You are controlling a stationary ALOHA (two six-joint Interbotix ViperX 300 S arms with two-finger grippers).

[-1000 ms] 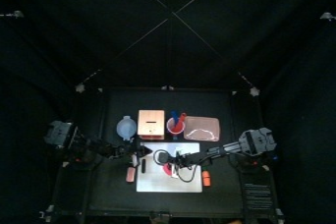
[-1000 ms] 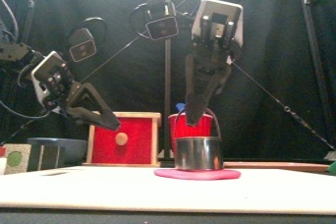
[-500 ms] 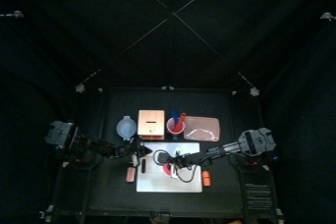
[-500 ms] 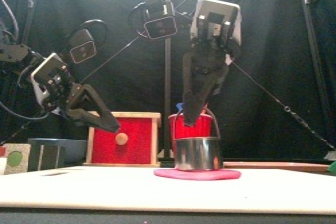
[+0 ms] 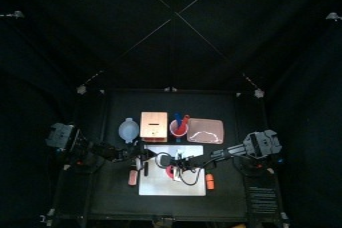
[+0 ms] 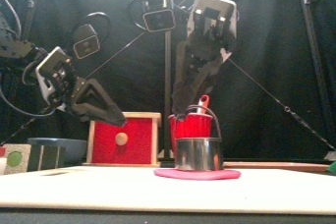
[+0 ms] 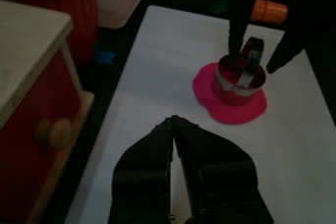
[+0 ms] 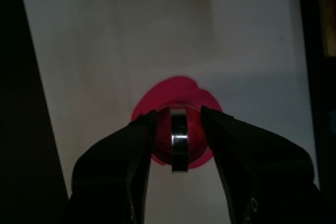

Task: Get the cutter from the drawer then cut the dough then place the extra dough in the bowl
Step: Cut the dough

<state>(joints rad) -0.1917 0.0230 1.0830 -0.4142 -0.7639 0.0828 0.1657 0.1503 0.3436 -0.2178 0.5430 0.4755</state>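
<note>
One straight press: right end effector pinched on wire handle of cutter, seated on pink dough mid white cutting board, so push down level, lift clean; left end effector closed empty, hovering near wooden box.

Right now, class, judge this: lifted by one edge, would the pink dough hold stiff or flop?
Probably flops: the dough lies thin and flat on the white board. It may cling to the cutter standing on it.
</note>
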